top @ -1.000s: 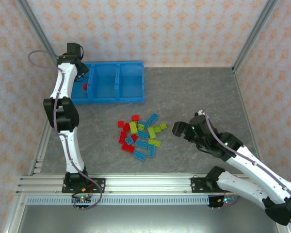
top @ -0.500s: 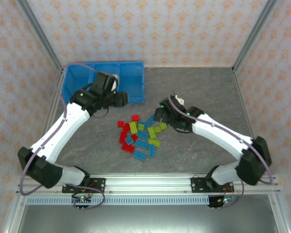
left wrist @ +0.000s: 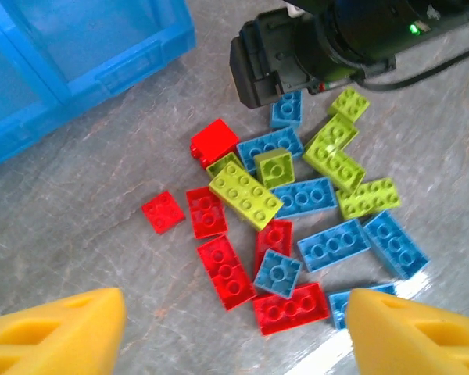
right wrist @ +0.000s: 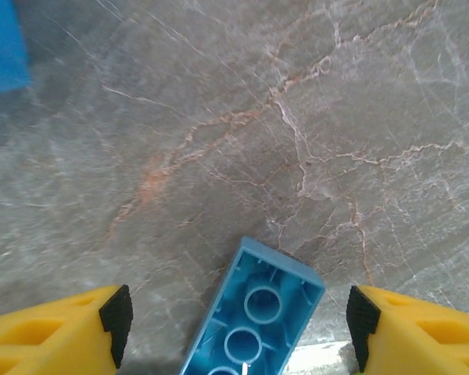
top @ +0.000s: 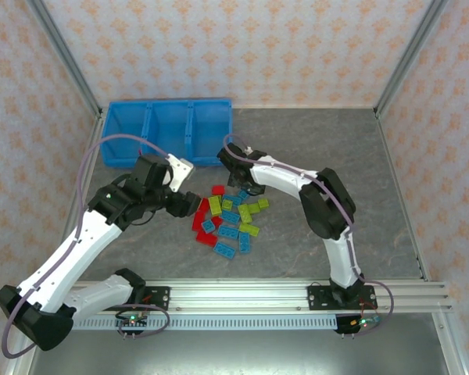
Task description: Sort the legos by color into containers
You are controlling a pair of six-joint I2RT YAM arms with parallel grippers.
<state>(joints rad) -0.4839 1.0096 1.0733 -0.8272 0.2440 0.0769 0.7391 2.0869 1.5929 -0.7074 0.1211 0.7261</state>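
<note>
Left gripper [left wrist: 236, 312]: jaws wide apart with nothing between them, pointed down at the pile from its left side.
Left fingers [left wrist: 55, 332]: yellow pads, one at each lower corner of the left wrist view.
Right gripper [right wrist: 234, 316]: yellow pads apart, with a light blue brick [right wrist: 254, 308] between them, its hollow underside toward the camera. Gaps show on both sides, so whether it is gripped cannot be told.
Right gripper, position: over bare table, between the pile and the near right corner of the tray.
Legos [top: 228, 212]: loose pile of red, light blue and lime green bricks at mid-table, between the two grippers, some overlapping.
Lime green brick [left wrist: 246, 195]: long, lying across other pieces.
Red square plate [left wrist: 162, 211]: flat on the table, just off the pile's edge.
Containers [top: 125, 158]: three compartments of one bright-blue tray at the far left, apart from the pile.
Left arm [top: 70, 250]: white, reaching in from the left.
Right arm [top: 297, 178]: white, folded across toward the centre.
Table [top: 352, 156]: grey, marbled.
</note>
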